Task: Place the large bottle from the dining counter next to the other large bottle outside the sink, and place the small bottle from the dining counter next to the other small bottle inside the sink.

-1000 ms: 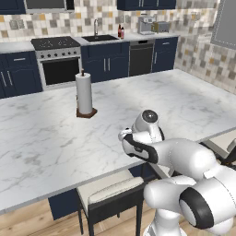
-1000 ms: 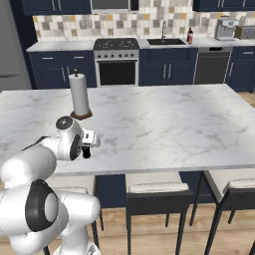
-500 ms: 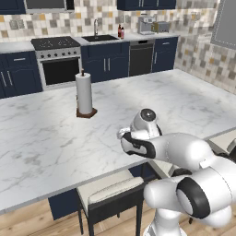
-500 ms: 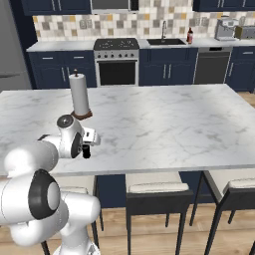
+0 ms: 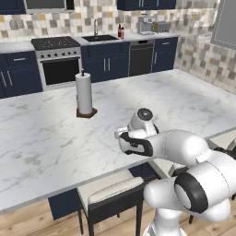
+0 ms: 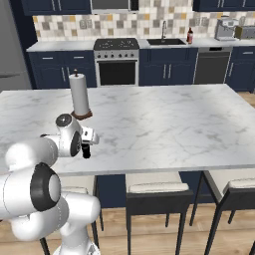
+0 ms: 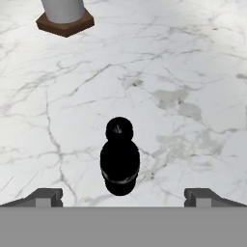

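Released hand [image 7: 120, 198] hovers over a dark bottle [image 7: 119, 157] on the marble counter [image 7: 183, 72], paper-towel holder [image 7: 64, 19] beyond

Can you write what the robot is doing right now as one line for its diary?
gripper: open, above black bottle | bottle: upright on marble counter | paper towel roll: behind

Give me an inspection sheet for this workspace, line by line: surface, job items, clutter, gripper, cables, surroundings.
Surface: white marble dining counter, bare around the gripper.
Job's things: small black bottle upright on the marble, below the open fingertips, untouched; red-brown bottle beside the far sink.
Clutter: white paper towel roll on a brown base.
Gripper: gripper open, low over the counter.
Cables: nothing seen.
Surroundings: stove, navy cabinets, stools.
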